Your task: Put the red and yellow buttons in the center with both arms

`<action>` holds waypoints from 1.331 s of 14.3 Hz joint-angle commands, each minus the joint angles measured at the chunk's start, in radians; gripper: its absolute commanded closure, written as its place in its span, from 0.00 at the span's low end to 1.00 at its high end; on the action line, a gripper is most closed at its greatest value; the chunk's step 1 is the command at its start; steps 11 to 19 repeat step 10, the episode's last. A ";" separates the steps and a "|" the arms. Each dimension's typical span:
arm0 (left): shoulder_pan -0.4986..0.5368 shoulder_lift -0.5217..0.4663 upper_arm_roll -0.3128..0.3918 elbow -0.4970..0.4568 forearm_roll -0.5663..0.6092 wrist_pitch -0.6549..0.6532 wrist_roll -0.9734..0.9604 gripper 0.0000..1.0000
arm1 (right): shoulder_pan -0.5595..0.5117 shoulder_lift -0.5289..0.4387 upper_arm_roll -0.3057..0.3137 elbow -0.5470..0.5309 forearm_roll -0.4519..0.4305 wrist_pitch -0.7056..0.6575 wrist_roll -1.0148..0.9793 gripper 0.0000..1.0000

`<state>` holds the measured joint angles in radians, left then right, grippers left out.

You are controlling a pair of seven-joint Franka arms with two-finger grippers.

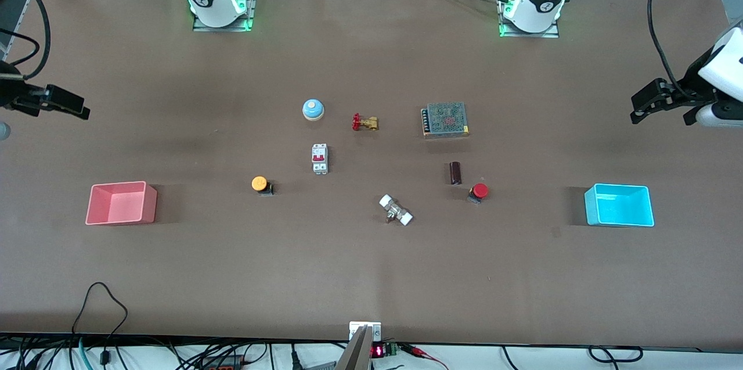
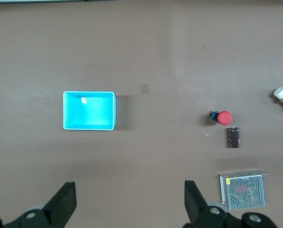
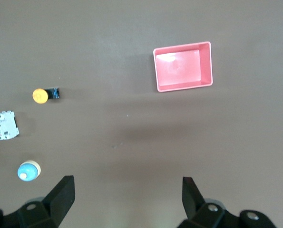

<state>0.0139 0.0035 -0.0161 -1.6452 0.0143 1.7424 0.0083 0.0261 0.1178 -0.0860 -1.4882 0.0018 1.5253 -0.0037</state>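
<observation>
The orange-yellow button (image 1: pixel 259 184) lies on the brown tabletop (image 1: pixel 360 172) toward the right arm's end; it also shows in the right wrist view (image 3: pixel 39 95). The red button (image 1: pixel 479 191) lies toward the left arm's end and shows in the left wrist view (image 2: pixel 224 117). My right gripper (image 1: pixel 78 107) hangs open and empty high over the table's edge at its own end (image 3: pixel 127 187). My left gripper (image 1: pixel 638 108) hangs open and empty high over the table's edge at its end (image 2: pixel 129 192). Both are far from the buttons.
A pink bin (image 1: pixel 122 203) and a cyan bin (image 1: pixel 620 205) stand at the table's two ends. Between the buttons lie a blue bell (image 1: pixel 313 109), red-handled valve (image 1: pixel 364 122), white breaker (image 1: pixel 320 158), metal power supply (image 1: pixel 445 119), dark cylinder (image 1: pixel 455 172) and white-capped fitting (image 1: pixel 396 210).
</observation>
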 commanded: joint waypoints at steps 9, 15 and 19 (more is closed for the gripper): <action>0.029 -0.011 -0.019 0.008 -0.019 -0.020 0.021 0.00 | -0.014 -0.090 0.015 -0.086 -0.014 -0.027 -0.033 0.00; 0.026 -0.011 -0.019 0.008 -0.019 -0.020 0.021 0.00 | -0.014 -0.090 0.015 -0.086 -0.014 -0.028 -0.033 0.00; 0.026 -0.011 -0.019 0.008 -0.019 -0.020 0.021 0.00 | -0.014 -0.090 0.015 -0.086 -0.014 -0.028 -0.033 0.00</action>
